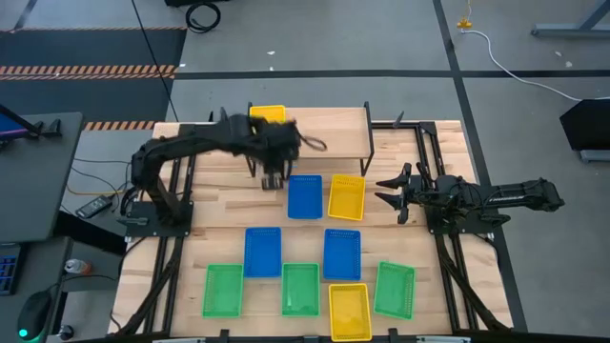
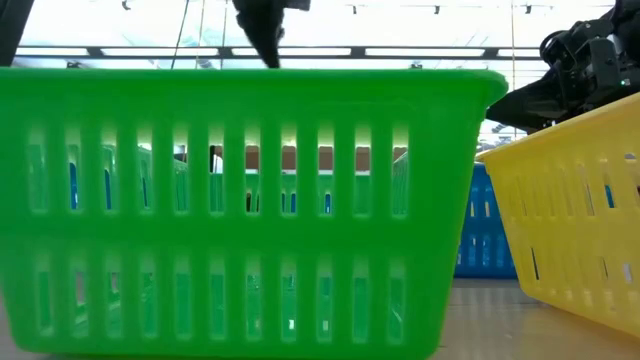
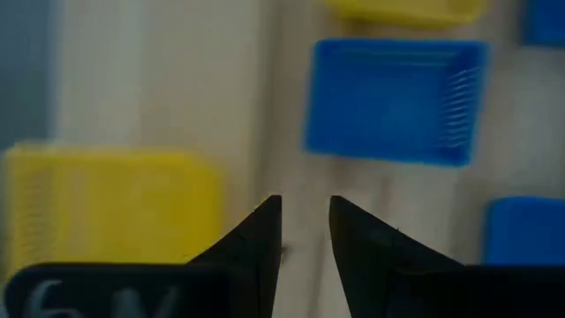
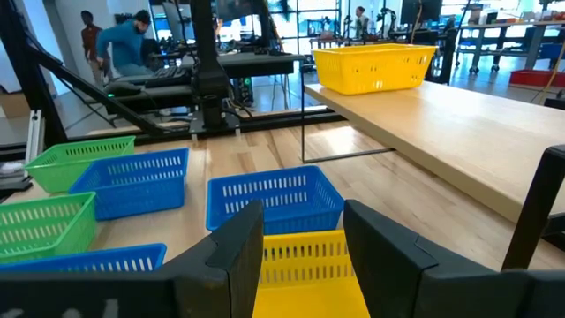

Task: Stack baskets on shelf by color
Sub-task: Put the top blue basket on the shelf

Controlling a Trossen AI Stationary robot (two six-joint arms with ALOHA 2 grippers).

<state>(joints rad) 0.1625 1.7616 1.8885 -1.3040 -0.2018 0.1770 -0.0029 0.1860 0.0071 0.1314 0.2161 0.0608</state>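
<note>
Hovering my left tool (image 1: 272,179) slightly parted, empty, beside shelf (image 1: 334,129); yellow basket (image 1: 268,114) on shelf; right tool (image 1: 389,191) open, idle.

- My baskets (image 1: 305,196) are looking like smooth, slightly glossy plastic with slotted sides.
- The shelf (image 4: 459,132) is showing pale matt wood on thin black metal legs.
- The table (image 1: 229,214) is showing light wooden slats.
</note>
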